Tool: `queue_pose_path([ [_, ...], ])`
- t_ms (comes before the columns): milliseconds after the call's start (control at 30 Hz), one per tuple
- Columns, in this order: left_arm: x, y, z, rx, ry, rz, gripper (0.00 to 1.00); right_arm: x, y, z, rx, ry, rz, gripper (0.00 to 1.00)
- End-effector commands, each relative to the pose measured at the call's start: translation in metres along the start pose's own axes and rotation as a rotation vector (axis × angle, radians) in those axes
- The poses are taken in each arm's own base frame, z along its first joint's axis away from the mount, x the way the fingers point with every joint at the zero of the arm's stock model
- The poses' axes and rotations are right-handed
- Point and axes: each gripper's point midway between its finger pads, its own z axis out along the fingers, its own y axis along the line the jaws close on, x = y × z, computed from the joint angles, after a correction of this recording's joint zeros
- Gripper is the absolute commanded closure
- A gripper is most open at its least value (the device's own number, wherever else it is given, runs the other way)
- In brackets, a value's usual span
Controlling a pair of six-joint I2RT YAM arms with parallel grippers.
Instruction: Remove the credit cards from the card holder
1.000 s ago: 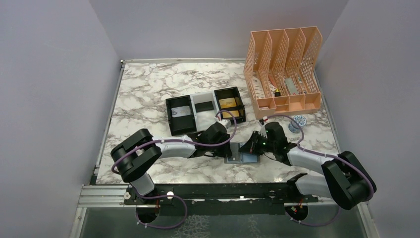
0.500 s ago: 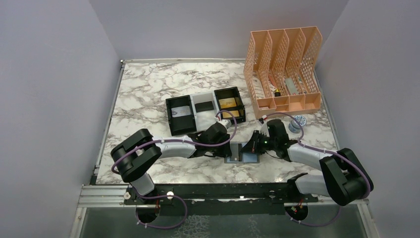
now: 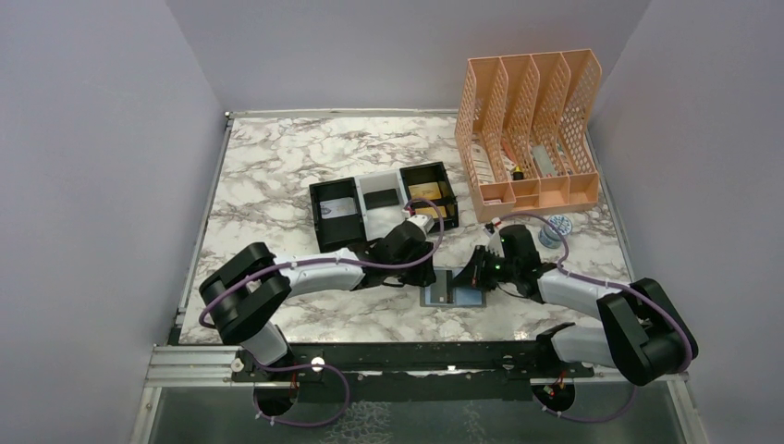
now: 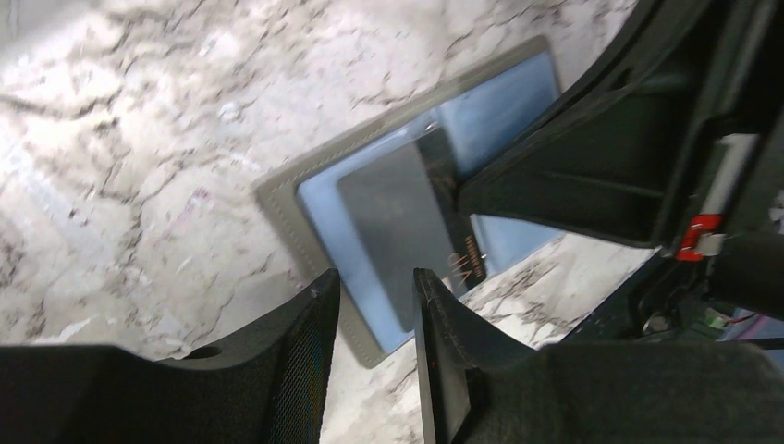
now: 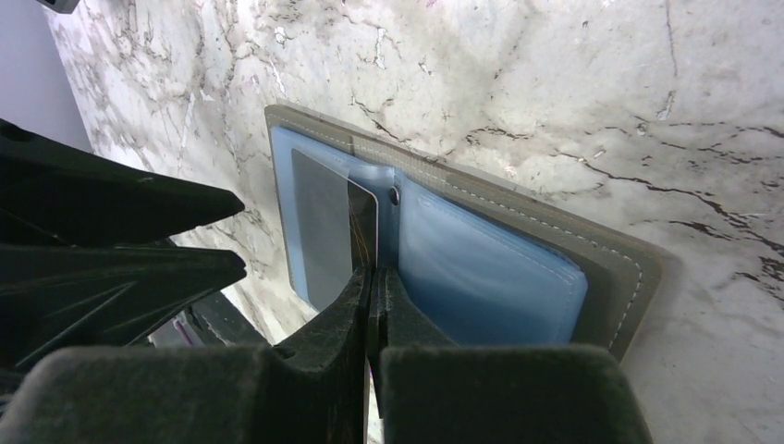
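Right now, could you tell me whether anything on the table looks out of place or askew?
A dark card sticks partway out of a blue sleeve in the open card holder, toward the middle fold, pinched by the right gripper. Nothing looks spilled or damaged.

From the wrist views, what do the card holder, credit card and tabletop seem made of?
Card holder: likely matte grey leatherette, stitched border; glossy bluish plastic inside. Credit card: dark plastic, reflective sheen. Tabletop: grey-veined marble pattern, possibly laminate.

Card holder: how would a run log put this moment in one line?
card holder: open flat on table | dark card: partly out of its pocket | right hand: shut on dark card | left hand: open, empty
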Motion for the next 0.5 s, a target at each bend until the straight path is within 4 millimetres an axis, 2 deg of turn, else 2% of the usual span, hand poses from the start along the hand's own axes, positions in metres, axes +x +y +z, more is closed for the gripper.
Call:
queue_pose_path([
  [0,-0.017,-0.033,0.006,0.136,-0.038,0.027,0.63,0.000,-0.002,0.000,0.011,0.002,0.000,0.99],
  [100,-0.006,-0.033,0.018,0.148,0.011,0.007,0.65,0.000,-0.002,0.000,0.006,-0.001,0.006,0.99],
  [233,0.014,-0.015,0.031,0.094,0.063,-0.015,0.70,-0.001,-0.001,0.000,0.007,0.003,0.009,0.99],
  [467,0.032,0.017,0.026,-0.039,0.089,-0.031,0.72,-0.003,0.006,-0.002,-0.029,-0.017,0.005,0.96],
])
